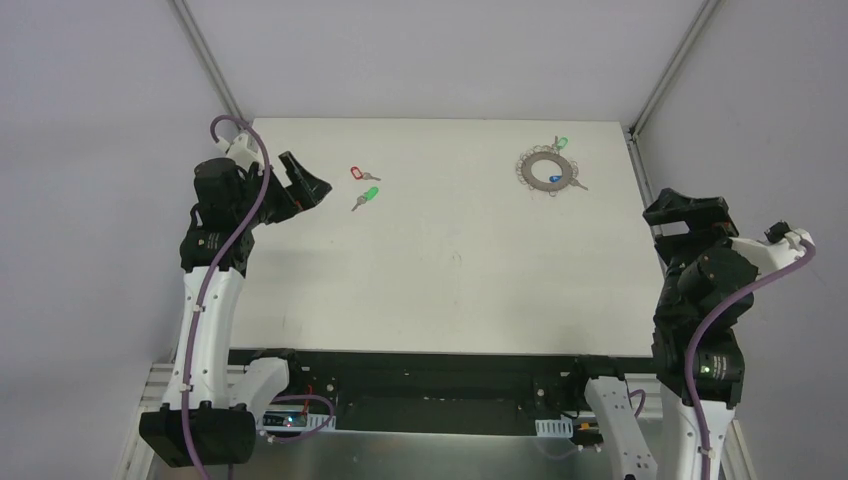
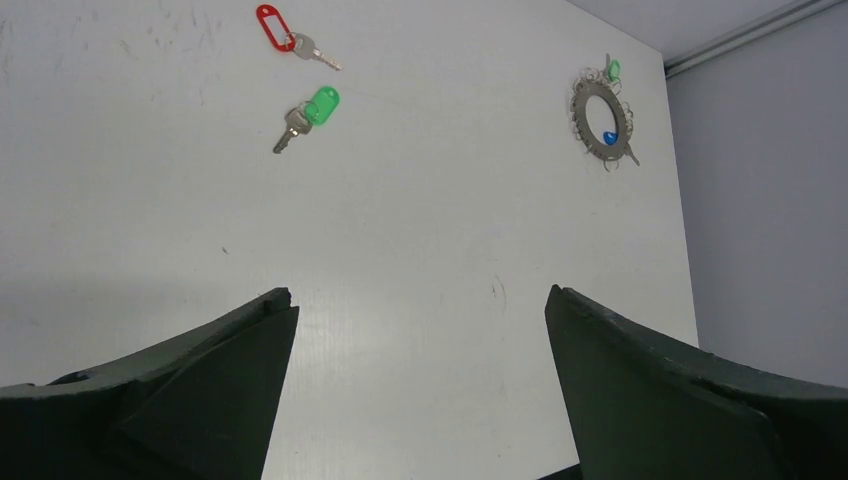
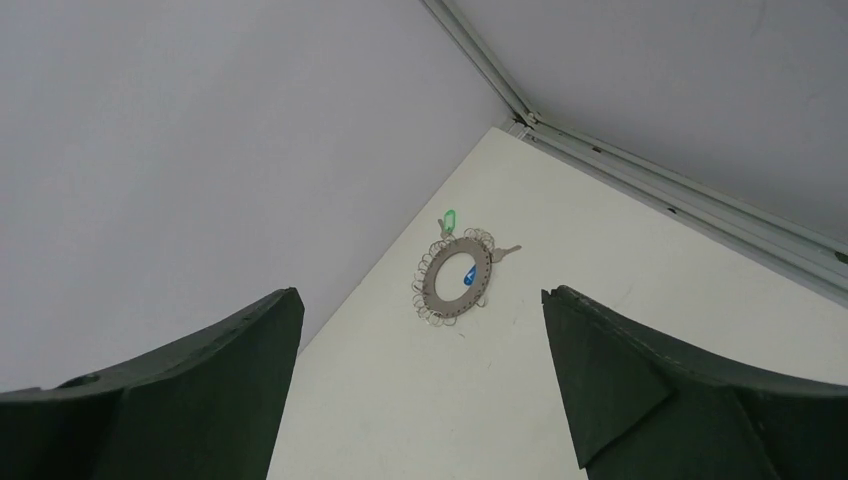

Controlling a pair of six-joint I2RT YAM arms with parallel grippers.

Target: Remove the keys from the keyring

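White surface (image 1: 450, 300); we put the keyring (image 1: 545, 168) at 10 o'clock from the nearer right end effector (image 1: 668, 210), fingers apart; left end effector (image 2: 420, 295) also apart.

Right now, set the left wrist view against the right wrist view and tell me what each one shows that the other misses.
Only the left wrist view: the open left hand, plus two loose keys lying on the table away from the ring, a red-tagged key and a green-tagged key. Only the right wrist view: the open right hand and the enclosure corner where two rails meet. Both: the keyring lying flat on the white table, with a green tag at its rim and a blue tag within its outline.
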